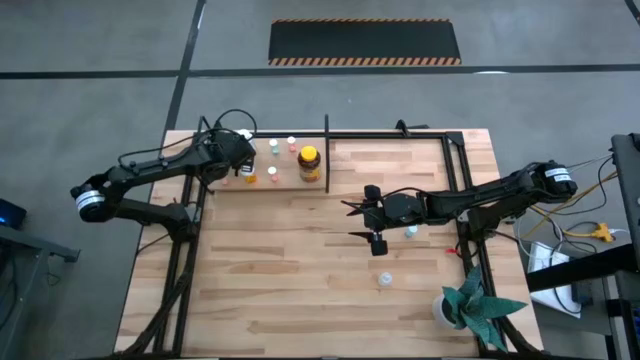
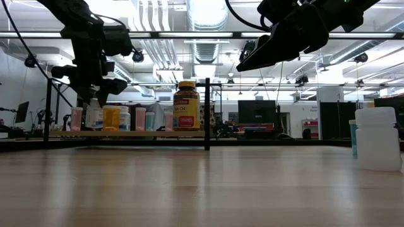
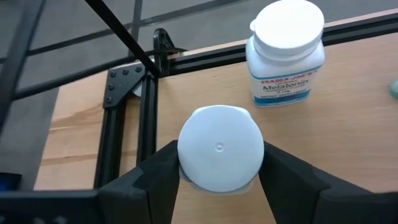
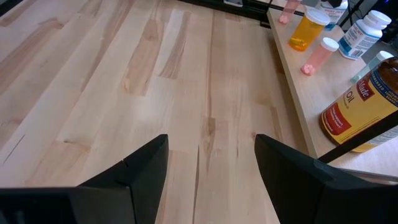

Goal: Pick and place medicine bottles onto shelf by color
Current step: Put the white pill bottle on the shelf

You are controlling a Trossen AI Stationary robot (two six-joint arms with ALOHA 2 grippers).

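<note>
Your left gripper (image 3: 217, 171) is over the shelf's (image 1: 285, 182) far left end, well left of the big amber jar (image 1: 309, 163). Its jaws are pinching a white-capped bottle (image 3: 219, 148), one finger on each side of the cap. In the low view that bottle (image 2: 93, 113) hangs right at the shelf board, but you cannot tell if it touches the board. Just beside it stands a white Melatonin bottle (image 3: 286, 53), upright on the board.

More small bottles stand in a row on the shelf between your left gripper and the amber jar: an orange bottle (image 2: 111, 118), pink ones (image 2: 140, 118), and white-capped ones. The amber jar stands upright just left of the black divider post (image 2: 207, 113). All the bottles on the shelf are on the jar's side of that post.

Your right gripper (image 1: 372, 217) hangs above the bare tabletop (image 1: 260, 270), to the right of the amber jar and in front of the shelf. Its jaws are spread wide and hold nothing.

Two bottles are still on the tabletop, away from the shelf. A pale blue bottle (image 1: 411, 233) sits just beside the right arm. A small white bottle (image 1: 385, 280) stands nearer the front edge, close to the potted plant (image 1: 470, 305).
</note>
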